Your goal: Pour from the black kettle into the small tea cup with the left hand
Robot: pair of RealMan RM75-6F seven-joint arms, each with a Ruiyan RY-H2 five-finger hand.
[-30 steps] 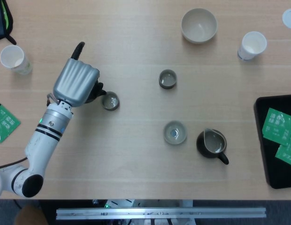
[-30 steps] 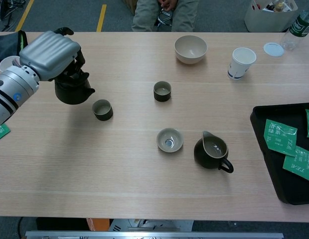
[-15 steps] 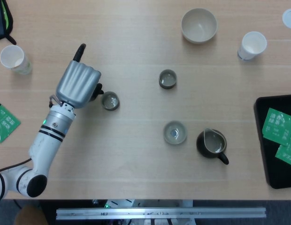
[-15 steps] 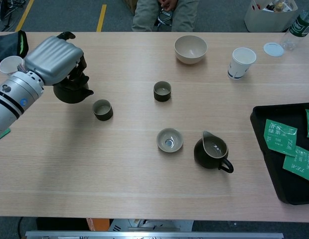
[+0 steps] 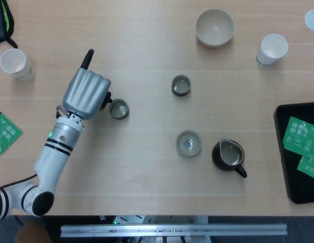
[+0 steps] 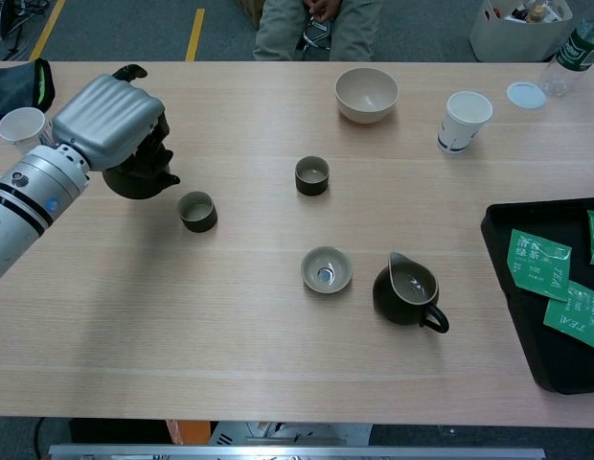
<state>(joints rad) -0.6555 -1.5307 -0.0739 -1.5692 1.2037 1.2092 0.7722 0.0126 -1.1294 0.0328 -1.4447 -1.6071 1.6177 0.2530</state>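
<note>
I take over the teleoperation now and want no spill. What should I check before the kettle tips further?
1. Left hand grips black kettle: ok.
2. Spout points toward small tea cup: ok.
3. Spout over the cup's mouth: not ok, it stops short of the rim.
4. Cup upright on the table: ok.
5. Water level in kettle: cannot tell.
6. Right hand out of the way: ok, not in view.

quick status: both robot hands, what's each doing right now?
Left robot hand: gripping the black kettle, spout towards the small tea cup.
Right robot hand: not in view in either camera.
</note>
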